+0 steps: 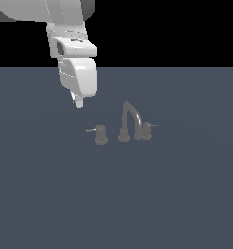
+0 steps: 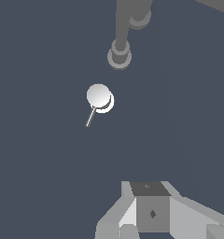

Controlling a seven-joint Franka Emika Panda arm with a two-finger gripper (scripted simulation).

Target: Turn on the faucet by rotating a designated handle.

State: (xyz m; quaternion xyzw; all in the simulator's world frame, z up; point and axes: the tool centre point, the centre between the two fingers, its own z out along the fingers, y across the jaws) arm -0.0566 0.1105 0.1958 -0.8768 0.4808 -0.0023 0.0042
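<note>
The faucet [image 1: 130, 119] is a small grey-brown set with a tall arched spout on a round base [image 2: 119, 56]. The handle [image 1: 101, 134] stands apart on the exterior view's left of the spout, its thin lever pointing away from the spout. In the wrist view the handle [image 2: 99, 95] shows from above as a bright round cap with its lever slanting off it. My gripper [image 1: 78, 102] hangs above the floor, up and to the exterior view's left of the handle, touching nothing. Its fingers [image 2: 152, 205] look pressed together, with nothing between them.
A matching second handle [image 1: 146, 130] sits tight against the spout's tip on the exterior view's right, its lever pointing right. The set stands on a flat dark blue-grey floor [image 1: 186, 194]. My white arm [image 1: 72, 46] comes down from the upper left.
</note>
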